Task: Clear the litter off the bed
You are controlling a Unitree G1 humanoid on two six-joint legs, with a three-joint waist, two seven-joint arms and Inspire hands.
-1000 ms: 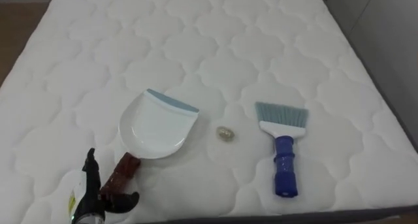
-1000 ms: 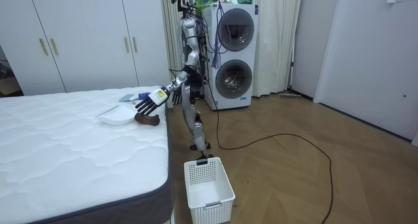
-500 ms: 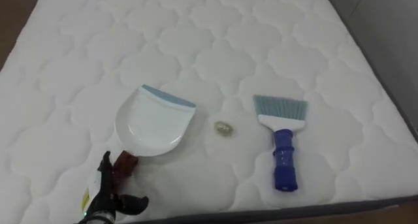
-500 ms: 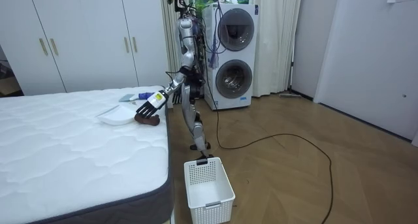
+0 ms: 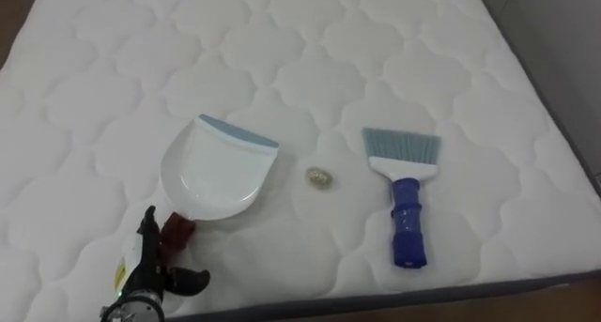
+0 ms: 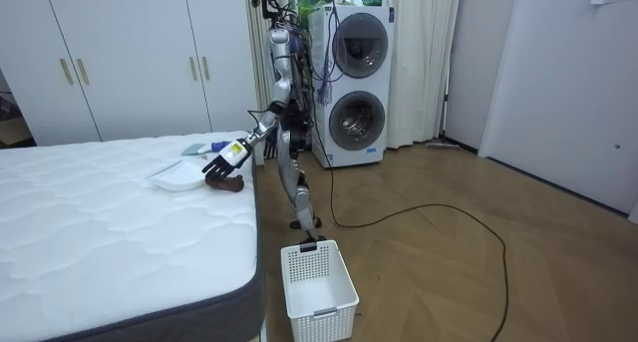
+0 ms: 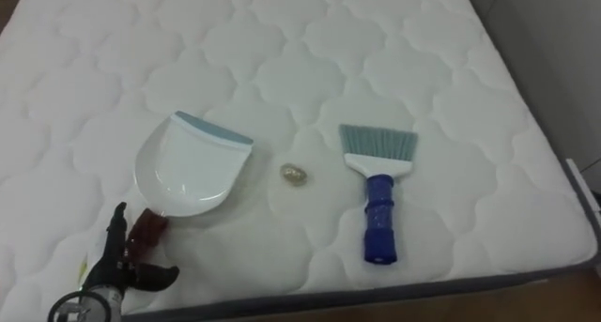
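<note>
A white dustpan (image 5: 218, 176) with a blue lip lies on the white quilted mattress (image 5: 310, 50), its dark red handle (image 5: 176, 232) pointing toward me. My left hand (image 5: 148, 266) hovers over the handle's near end, open, thumb spread to the right. A small crumpled scrap (image 5: 320, 177) lies to the right of the pan. Further right lies a brush (image 5: 405, 209) with a blue handle and grey-blue bristles pointing away. In the room view I stand at the bed's edge with my left hand (image 6: 221, 161) stretched over the dustpan (image 6: 177, 177).
The mattress's near edge (image 5: 376, 299) runs along the bottom of the eye views. A white basket (image 6: 317, 287) stands on the wooden floor beside the bed. Stacked washing machines (image 6: 349, 83) stand behind me, and white wardrobes (image 6: 120, 53) line the far wall.
My left hand has moved a little forward and now covers the near end of the dustpan's handle. The eye view has shifted slightly. Dustpan, scrap and brush lie as before.
</note>
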